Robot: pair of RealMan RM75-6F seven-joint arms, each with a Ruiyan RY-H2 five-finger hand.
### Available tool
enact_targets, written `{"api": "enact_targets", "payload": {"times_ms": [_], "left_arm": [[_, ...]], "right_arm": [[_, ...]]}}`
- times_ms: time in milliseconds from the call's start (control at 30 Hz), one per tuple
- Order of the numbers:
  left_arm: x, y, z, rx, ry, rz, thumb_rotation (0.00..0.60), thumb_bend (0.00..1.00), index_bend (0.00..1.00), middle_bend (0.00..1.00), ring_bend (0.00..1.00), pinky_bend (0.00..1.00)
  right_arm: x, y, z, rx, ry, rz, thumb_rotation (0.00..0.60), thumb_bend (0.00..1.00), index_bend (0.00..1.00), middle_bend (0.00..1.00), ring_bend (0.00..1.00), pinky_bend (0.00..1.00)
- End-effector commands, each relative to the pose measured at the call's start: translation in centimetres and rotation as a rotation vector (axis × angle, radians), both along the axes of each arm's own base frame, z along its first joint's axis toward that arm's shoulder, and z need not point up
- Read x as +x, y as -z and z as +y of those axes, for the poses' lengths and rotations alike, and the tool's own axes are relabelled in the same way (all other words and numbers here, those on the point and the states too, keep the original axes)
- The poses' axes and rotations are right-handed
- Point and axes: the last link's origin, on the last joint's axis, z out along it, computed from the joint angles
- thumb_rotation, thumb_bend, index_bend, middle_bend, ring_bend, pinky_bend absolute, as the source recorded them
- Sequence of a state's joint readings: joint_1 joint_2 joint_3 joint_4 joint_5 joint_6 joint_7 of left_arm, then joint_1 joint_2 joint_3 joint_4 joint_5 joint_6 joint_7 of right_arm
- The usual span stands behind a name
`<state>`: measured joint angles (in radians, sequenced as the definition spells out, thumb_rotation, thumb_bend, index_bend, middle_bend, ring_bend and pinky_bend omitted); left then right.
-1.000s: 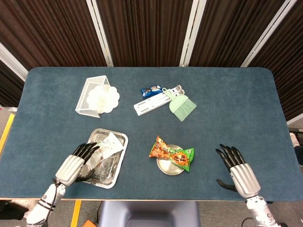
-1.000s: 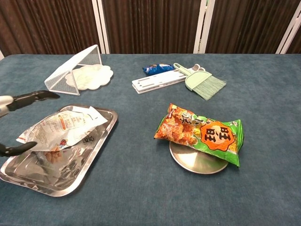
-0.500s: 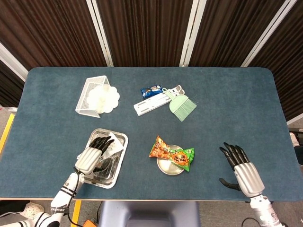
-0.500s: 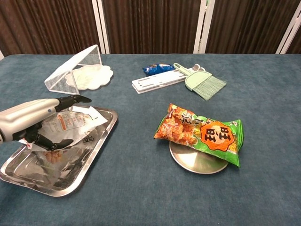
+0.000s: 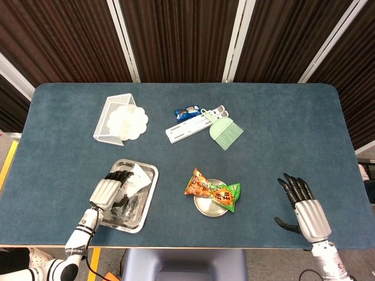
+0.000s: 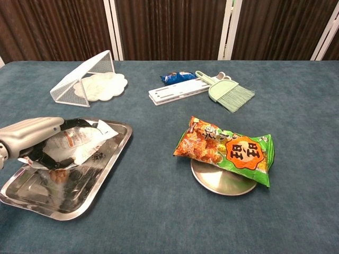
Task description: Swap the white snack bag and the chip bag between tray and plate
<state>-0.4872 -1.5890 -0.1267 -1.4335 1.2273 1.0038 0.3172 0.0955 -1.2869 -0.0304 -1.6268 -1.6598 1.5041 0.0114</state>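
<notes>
The white snack bag (image 5: pixel 139 178) lies crumpled in the steel tray (image 5: pixel 134 225) at the front left. My left hand (image 5: pixel 109 190) is over the tray with its fingers curled around the bag's near end; the chest view shows that hand (image 6: pixel 32 136) gripping the bag (image 6: pixel 80 138) just above the tray (image 6: pixel 101 174). The orange and green chip bag (image 5: pixel 212 190) rests across the small round steel plate (image 5: pixel 208 208), overhanging it, also in the chest view (image 6: pixel 229 149) on the plate (image 6: pixel 220 184). My right hand (image 5: pixel 306 205) stays open near the front right edge, holding nothing.
At the back left a white wire basket (image 5: pixel 110 119) lies on its side with a white scalloped dish (image 5: pixel 130 122). Behind the plate are a blue snack pack (image 5: pixel 187 112), a long white bar (image 5: pixel 188 129) and a green hand brush (image 5: pixel 224 131).
My left hand came in over the tray and closed its fingers around the white snack bag. My right hand drifted slightly to the right and a touch back.
</notes>
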Motion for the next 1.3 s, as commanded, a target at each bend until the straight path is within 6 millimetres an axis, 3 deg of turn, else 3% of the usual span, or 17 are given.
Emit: {"api": "enact_targets", "payload": {"times_ms": [33,167,333,667,833,967,1033,1133,1233,1300], "left_arm": [[0.2,0.3,0.9,0.016,0.020,-0.005,0.600,0.43,0.44,0.56,0.48,0.42],[0.6,0.4,2.1,0.040,0.058,-0.013,0.600,0.48,0.51,0.69,0.58,0.50],[2.8,0.5,4.7,0.086,0.123,-0.044,0.600,0.49,0.51,0.69,0.58,0.49],[10.7,3.0,11.7,0.091,0.238,-0.042,0.600,0.47,0.50,0.68,0.57,0.48],[14.3,6.2,14.1,0.056,0.235,-0.082,0.600,0.46,0.48,0.64,0.53,0.43],[16.2,8.7,14.9,0.025,0.255,-0.049,0.600,0.44,0.40,0.53,0.43,0.30],[16.8,9.7,15.2,0.013,0.248,-0.044,0.600,0.43,0.25,0.35,0.28,0.14],[17.6,10.2,15.3,0.027,0.276,-0.029,0.600,0.42,0.03,0.12,0.08,0.04],[18.4,10.2,15.3,0.042,0.296,-0.051,0.600,0.41,0.00,0.01,0.00,0.02],[18.8,10.1,15.3,0.049,0.306,-0.078,0.600,0.41,0.00,0.00,0.00,0.01]], "right_arm": [[0.0,-0.2,0.0,-0.008,0.005,-0.011,0.600,0.27,0.00,0.00,0.00,0.00],[-0.1,-0.4,-0.1,-0.020,0.013,-0.019,0.600,0.27,0.00,0.00,0.00,0.00],[-0.2,-0.7,-0.3,-0.018,0.030,-0.029,0.600,0.27,0.00,0.00,0.00,0.00],[-1.4,-2.2,-1.9,-0.040,0.114,-0.062,0.600,0.27,0.00,0.00,0.00,0.00],[-2.4,-2.4,-3.3,-0.021,0.166,-0.054,0.600,0.27,0.00,0.00,0.00,0.00],[-2.8,-2.4,-3.8,0.001,0.191,-0.040,0.600,0.27,0.00,0.00,0.00,0.00],[-2.9,-2.4,-3.9,0.008,0.193,-0.038,0.600,0.27,0.00,0.00,0.00,0.00],[-3.1,-2.3,-4.1,0.021,0.202,-0.030,0.600,0.27,0.00,0.00,0.00,0.00],[-3.3,-2.2,-4.2,0.033,0.208,-0.029,0.600,0.27,0.00,0.00,0.00,0.00],[-3.2,-2.2,-4.2,0.037,0.205,-0.029,0.600,0.27,0.00,0.00,0.00,0.00]]}}
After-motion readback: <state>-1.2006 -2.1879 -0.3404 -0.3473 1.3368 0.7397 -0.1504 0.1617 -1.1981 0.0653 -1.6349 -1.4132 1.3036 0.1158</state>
